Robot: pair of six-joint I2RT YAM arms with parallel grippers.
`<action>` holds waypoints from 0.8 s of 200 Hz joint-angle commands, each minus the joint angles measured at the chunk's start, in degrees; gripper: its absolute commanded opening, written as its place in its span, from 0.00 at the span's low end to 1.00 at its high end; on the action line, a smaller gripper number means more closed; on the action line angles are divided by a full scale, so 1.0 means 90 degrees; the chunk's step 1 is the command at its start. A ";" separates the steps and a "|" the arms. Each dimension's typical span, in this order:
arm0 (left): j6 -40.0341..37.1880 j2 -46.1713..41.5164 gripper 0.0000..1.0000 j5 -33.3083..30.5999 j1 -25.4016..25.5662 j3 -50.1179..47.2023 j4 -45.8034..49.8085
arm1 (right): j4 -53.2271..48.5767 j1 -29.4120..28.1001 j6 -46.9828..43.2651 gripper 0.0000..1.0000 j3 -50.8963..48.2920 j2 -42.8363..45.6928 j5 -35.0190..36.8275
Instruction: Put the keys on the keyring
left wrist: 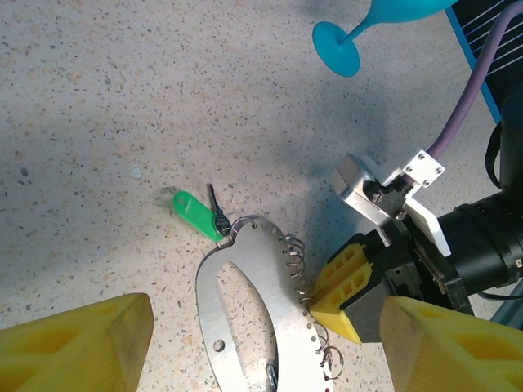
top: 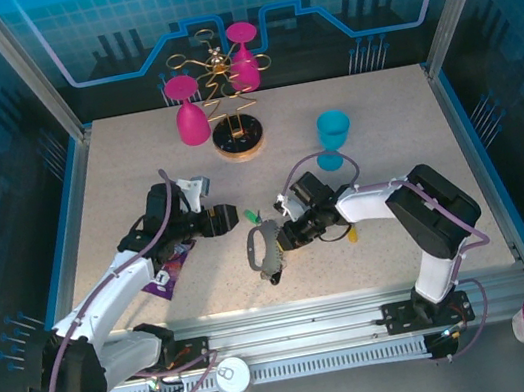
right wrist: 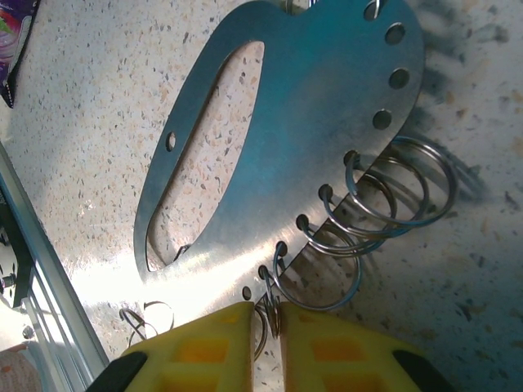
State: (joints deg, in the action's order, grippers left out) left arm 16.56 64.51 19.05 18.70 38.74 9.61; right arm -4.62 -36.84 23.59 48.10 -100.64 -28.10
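Flanking keyring (left wrist: 274, 286), packet (top: 175, 265), perhaps snacks, blue goblet (top: 334, 130)

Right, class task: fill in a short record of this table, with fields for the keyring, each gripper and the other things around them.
keyring: flat on the table between the grippers, green tag at its far end
left gripper: open, empty, near the tag end
right gripper: slightly open around a small ring at the plate's edge
other rings: threaded through the edge holes
blue cup: upright, farther back on the right
purple packet: partly hidden by the left arm
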 commanded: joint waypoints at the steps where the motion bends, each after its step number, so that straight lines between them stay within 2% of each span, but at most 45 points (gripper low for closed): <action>1: -0.0101 -0.0104 0.74 -0.0046 0.0019 -0.0094 0.0026 | 0.0016 -0.0116 -0.0002 0.16 0.0174 -0.0066 -0.0102; 55: -0.0108 -0.0124 0.74 -0.0055 0.0013 -0.0118 0.0022 | -0.0067 -0.0184 -0.0062 0.22 0.0220 -0.0189 0.0045; 93: -0.0138 -0.0147 0.74 -0.0075 0.0012 -0.0115 0.0056 | -0.0202 -0.0202 -0.0113 0.14 0.0426 -0.0207 0.0211; 135: -0.0188 -0.0169 0.74 -0.0108 0.0017 -0.0130 0.0065 | -0.0656 -0.0201 -0.0361 0.01 0.0408 0.0295 0.0551; 160: -0.0189 -0.0176 0.74 -0.0127 0.0017 -0.0125 0.0057 | -0.1056 -0.0223 -0.0695 0.00 0.0420 0.0568 0.0812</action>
State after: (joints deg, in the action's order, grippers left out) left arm 16.32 64.10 18.65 18.70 38.35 9.78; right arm -9.15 -37.95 21.10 50.76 -99.24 -23.57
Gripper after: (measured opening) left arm 0.738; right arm 0.062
